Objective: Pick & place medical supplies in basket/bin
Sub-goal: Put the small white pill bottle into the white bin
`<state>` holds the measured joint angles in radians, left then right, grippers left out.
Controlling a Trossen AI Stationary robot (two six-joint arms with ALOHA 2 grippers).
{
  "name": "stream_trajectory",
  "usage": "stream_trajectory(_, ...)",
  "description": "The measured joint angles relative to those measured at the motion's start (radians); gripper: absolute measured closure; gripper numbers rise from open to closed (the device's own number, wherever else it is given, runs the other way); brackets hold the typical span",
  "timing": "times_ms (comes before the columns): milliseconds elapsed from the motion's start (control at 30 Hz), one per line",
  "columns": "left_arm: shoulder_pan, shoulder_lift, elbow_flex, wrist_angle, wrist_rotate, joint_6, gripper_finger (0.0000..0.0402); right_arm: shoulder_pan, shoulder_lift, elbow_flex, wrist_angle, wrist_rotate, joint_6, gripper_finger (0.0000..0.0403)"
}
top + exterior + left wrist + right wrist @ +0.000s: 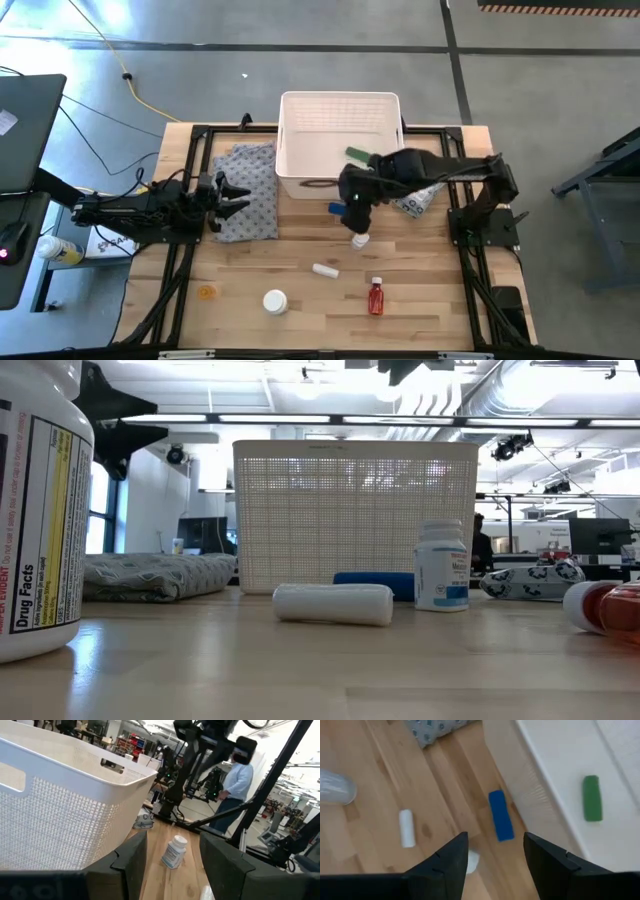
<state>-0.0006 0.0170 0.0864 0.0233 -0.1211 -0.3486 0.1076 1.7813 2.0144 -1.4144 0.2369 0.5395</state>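
Right now the blue block (pixel 500 815) lies on the bench (pixel 300 300) just outside the basket (pixel 338 104), its long axis running along the basket's front wall. I have the right gripper (pixel 492 865) hovering over it, jaws spread and empty, with the block ahead of the gap and roughly in line. 1 green tube (pixel 591 798) is already inside. The left gripper (pixel 232 195) waits open over the grey cloth (pixel 245 200), probably too far off.
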Motion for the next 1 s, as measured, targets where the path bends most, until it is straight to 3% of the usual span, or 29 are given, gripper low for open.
stream_trajectory(333,0.0,0.0,0.0,0.073,0.051,0.002,0.0186,0.125,0.021,-0.001,0.025,0.06,0.073,0.0222)
stream_trajectory(467,0.0,0.0,0.0,0.102,0.114,0.002,0.0186,0.188,0.07,-0.001,0.034,0.066,0.092,0.0222)
stream_trajectory(733,0.0,0.001,0.0,0.101,0.118,-0.019,0.0186,0.265,0.199,-0.002,0.007,0.081,0.084,0.0222)
stream_trajectory(1000,0.0,0.0,0.0,0.102,0.193,-0.042,0.0186,0.337,0.216,-0.002,-0.071,0.151,0.13,0.0222)
